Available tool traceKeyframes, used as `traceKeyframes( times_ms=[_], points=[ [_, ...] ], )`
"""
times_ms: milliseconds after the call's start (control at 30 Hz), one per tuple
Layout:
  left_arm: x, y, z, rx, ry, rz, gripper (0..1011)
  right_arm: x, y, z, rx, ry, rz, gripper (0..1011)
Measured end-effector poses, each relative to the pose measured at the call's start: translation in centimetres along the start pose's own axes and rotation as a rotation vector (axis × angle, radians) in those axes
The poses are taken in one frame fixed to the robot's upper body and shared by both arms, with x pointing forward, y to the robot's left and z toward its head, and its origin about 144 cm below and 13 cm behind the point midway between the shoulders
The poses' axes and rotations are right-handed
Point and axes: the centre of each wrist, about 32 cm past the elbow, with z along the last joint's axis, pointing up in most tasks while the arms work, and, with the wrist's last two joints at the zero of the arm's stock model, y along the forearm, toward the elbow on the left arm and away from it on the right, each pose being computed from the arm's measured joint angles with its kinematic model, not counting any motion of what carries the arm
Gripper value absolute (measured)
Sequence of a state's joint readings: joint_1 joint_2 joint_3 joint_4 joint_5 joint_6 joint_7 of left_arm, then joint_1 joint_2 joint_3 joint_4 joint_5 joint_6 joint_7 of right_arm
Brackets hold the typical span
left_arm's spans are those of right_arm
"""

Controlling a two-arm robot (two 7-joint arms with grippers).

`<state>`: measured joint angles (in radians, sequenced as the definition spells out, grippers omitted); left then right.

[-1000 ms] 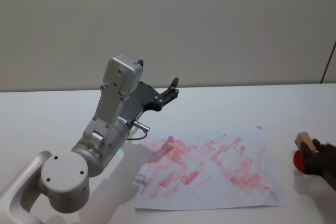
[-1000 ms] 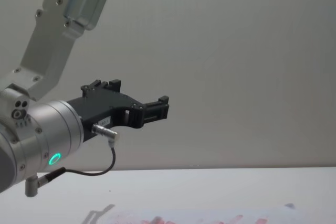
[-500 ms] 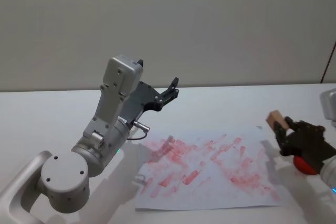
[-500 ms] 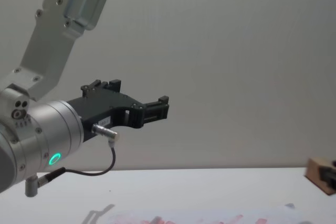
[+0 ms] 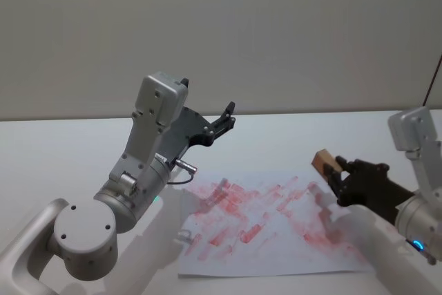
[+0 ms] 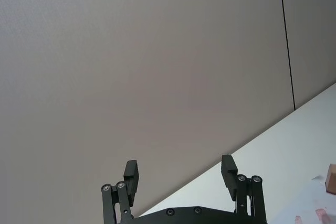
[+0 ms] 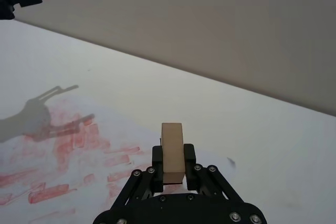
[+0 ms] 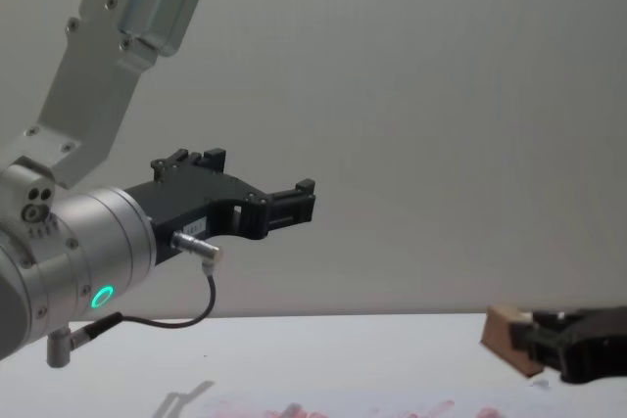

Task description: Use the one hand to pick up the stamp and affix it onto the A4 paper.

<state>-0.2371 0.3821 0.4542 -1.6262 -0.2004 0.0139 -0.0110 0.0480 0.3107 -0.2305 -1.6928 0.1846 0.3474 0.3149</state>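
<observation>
Currently held: stamp (image 5: 323, 162), clamped between the fingers of the right gripper (image 7: 173, 157) by its rear portion only, most of the block projecting ahead of the fingertips. Position: aloft, just ahead of the claw, above the claw-side part of the A4 paper (image 5: 276, 257) and apart from it, with a shadow (image 5: 321, 202) cast on the sheet beneath. Left gripper (image 6: 179, 167): parked and raised, fingers spread with nothing between, well apart from the working claw, beyond the far side of the sheet. Hazards, as judged: rocking or twisting in the grip on contact, owing to the short hold and long overhang; partial or smeared print if pressed while tilted; sliding or lifting of the loose sheet under a sideways drag or a sticky lift-off; overlap with the red prints (image 5: 242, 229) crowding the area below and ahead of the claw. Orientation: long axis in line with the fingers, running from the palm outward; free end pointing straight ahead of the claw, toward the back-left, past the far edge of the sheet; tilted rather than flat to the paper. Printing face: cannot be identified.
</observation>
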Motion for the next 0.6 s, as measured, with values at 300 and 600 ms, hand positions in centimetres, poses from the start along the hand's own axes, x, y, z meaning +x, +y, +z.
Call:
traceKeyframes(
  times_ms=[300,600],
  points=[
    [0.0,0.0,0.0,0.000,0.000,0.000,1001,0.3,1.2,-0.2,-0.088,0.017,0.084,216],
    [0.0,0.0,0.0,0.000,0.000,0.000,1001,0.6,2.6,-0.8,-0.189,0.018,0.144,214]
  ],
)
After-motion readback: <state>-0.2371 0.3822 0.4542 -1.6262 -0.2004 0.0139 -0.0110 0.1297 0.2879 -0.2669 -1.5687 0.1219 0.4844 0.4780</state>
